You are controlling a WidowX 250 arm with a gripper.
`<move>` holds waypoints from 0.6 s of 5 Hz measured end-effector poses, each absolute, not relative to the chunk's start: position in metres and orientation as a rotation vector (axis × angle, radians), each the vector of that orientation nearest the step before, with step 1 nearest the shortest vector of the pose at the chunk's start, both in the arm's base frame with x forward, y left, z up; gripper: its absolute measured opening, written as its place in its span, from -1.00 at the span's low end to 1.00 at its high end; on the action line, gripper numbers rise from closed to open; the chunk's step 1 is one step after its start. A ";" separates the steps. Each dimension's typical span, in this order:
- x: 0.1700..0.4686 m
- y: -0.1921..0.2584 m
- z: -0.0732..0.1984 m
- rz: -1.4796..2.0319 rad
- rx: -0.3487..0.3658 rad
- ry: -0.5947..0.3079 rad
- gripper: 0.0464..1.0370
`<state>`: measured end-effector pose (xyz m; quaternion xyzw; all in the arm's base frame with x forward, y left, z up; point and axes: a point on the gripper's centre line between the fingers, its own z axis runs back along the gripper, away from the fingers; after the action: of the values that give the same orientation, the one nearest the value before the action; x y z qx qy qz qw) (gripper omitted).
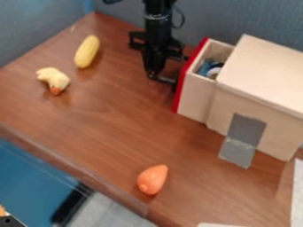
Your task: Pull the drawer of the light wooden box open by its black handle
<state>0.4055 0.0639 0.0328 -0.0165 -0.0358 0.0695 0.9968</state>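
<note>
Three loose toys (87, 52), one wooden box (265, 71)

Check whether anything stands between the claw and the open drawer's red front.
Only the drawer's black handle does: the claw is right beside the red front, contact unclear. The corn lies on the claw's other side.

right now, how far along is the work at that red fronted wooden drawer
Looks still under way: the pale wooden drawer with the red front stands open, small blue and white things inside. In hand: the black gripper is low beside that front; I can't tell if it holds anything. Possibly left: the yellow toy corn, pale yellow orange-tipped toy and orange teardrop-shaped toy lie outside on the brown table.
</note>
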 end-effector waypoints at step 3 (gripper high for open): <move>0.399 0.095 0.035 0.155 -0.002 -0.064 -0.83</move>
<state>0.3992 0.0948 0.0350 -0.0010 -0.0320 0.0774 0.9965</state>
